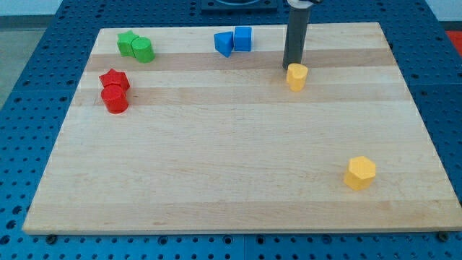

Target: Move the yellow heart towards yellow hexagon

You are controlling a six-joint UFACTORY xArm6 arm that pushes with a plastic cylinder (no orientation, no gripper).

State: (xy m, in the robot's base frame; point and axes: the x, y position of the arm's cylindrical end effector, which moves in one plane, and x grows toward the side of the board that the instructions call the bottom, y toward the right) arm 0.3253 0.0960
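The yellow heart (297, 76) sits on the wooden board (231, 166) toward the view's top right. My tip (290, 68) stands just above and slightly left of the heart, touching or almost touching its top-left edge. The yellow hexagon (359, 173) lies far from it, near the view's bottom right.
A green star (127, 42) and green cylinder (143, 50) sit together at the top left. A red star (114, 79) and red cylinder (115, 100) sit below them at the left. A blue triangle (224, 43) and blue cube (243, 38) sit at the top centre.
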